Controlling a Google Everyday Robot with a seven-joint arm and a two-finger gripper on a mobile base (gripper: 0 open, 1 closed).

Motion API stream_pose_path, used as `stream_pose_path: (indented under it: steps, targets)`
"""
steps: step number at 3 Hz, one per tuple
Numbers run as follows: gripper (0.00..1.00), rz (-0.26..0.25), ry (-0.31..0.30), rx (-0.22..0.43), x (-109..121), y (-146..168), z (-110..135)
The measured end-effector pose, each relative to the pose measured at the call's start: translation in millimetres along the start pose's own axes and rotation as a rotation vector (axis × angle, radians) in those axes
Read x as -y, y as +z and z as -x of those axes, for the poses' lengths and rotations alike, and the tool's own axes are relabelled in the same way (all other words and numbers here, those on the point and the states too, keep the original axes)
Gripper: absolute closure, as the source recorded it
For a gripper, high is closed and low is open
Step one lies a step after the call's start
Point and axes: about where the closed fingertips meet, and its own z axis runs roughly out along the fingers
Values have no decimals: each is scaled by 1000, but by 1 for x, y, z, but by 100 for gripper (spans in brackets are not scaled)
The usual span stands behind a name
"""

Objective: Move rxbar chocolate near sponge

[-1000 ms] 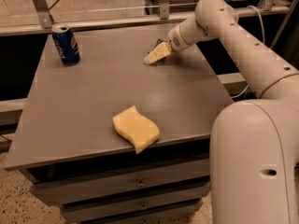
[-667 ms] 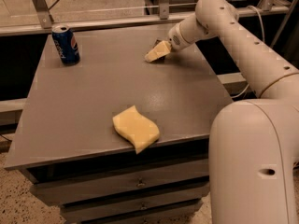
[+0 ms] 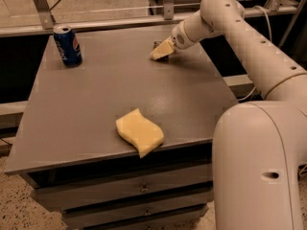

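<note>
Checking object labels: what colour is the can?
Blue Pepsi can, in the camera view. End effector sits at far side of table.

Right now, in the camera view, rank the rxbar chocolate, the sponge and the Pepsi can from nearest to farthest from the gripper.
1. rxbar chocolate, right at the gripper, back right.
2 and 3. Pepsi can at the back left corner and sponge at the front edge: too close to call.
</note>
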Motion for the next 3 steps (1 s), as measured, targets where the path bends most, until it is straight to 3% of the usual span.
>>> stream_pose_path:
  steps: [1,2,3]
  targets:
    - [100,0,0,0,0,-1,1]
    - [100,25,-169,30,-40,-45,21]
    - [100,18,-384,57,-92,-105,43]
